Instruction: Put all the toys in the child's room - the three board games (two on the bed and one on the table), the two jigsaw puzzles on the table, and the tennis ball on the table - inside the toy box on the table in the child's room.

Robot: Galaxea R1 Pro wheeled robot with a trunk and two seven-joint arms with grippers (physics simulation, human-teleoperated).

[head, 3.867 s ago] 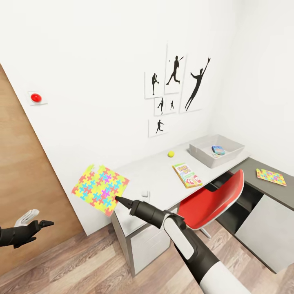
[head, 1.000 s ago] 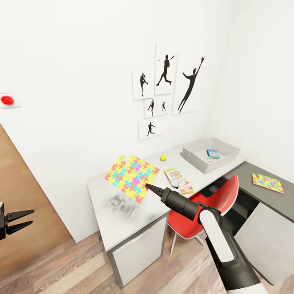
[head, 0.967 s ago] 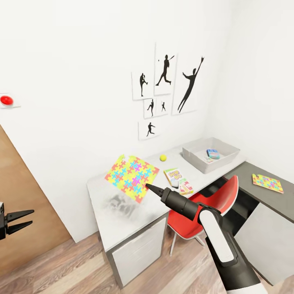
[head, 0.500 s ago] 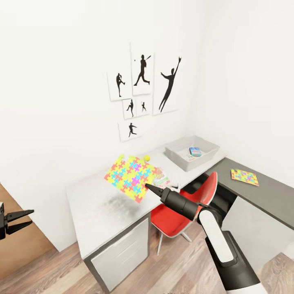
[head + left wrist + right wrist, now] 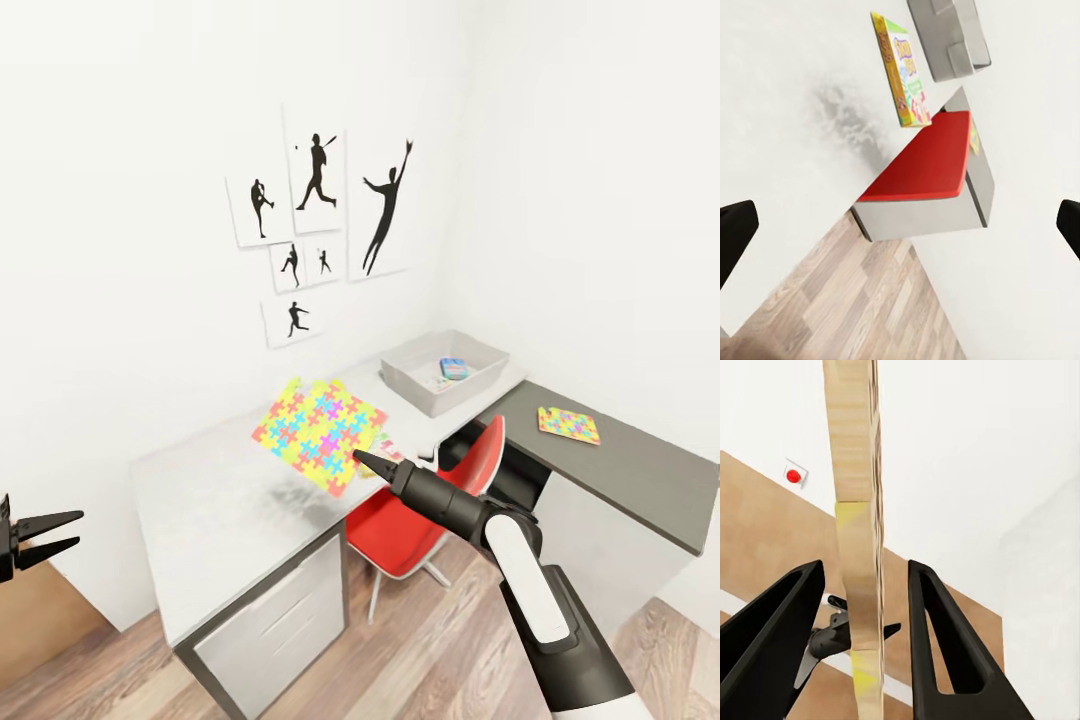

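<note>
A Galaxea R1 Pro's right gripper (image 5: 356, 459) carries a jigsaw puzzle (image 5: 320, 435) by one edge above the pale grey table (image 5: 215, 515) in a child's bedroom, its jaws closed thinly on the flat multicoloured square. The toy box (image 5: 412, 385) waits well away at the far end of the desktop, a small blue board game (image 5: 454, 368) lying inside it. A second jigsaw puzzle (image 5: 568, 424) lies on the lower dark-grey section, and a red chair (image 5: 480, 470) stands between robot and bin.

The pinch looks slight for so broad a sheet; a quick swing toward the bin could let it pivot or slip out short of the rim, and the chair back may crowd the arm's path.

The right wrist camera shows the puzzle's edge (image 5: 857, 547) upright between the two dark fingers (image 5: 937, 637), a grip the head camera leaves too small to judge. The left wrist camera shows the Skip-Bo box (image 5: 904, 71) whole on the desktop, largely screened by the puzzle from the head. The left gripper (image 5: 45, 535) hangs spread apart and empty, off to the side.
</note>
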